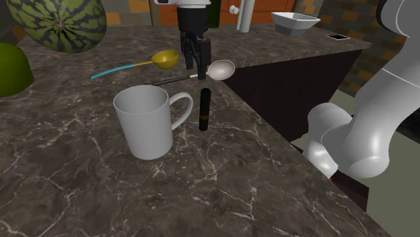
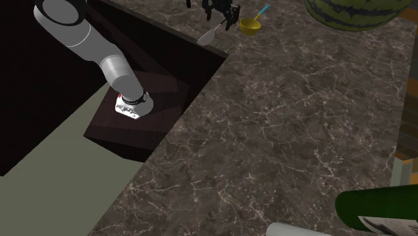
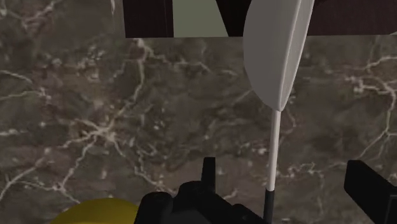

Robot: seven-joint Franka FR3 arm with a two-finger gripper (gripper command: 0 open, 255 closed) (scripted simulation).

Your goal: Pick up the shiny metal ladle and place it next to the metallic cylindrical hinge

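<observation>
shoulder view is showing the gripper (image 1: 197, 67) hanging low over the dark marbled countertop (image 1: 81, 195), with its fingers spread to either side of the silver ladle (image 1: 221, 69) and not touching its thin handle. the ladle is lying near the countertop's edge, its bowl just beside the gripper. the dark cylindrical hinge (image 1: 204, 108) is sitting near the ladle, just beside the white mug (image 1: 143, 124) handle. a yellow spoon (image 1: 165, 58) is lying to the left of the gripper.

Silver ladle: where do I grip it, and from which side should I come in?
Take the ladle by its thin straight handle, near the bowl, from above. It lies on the counter and the open gripper straddles it; the bowl looks too wide and rounded.
</observation>
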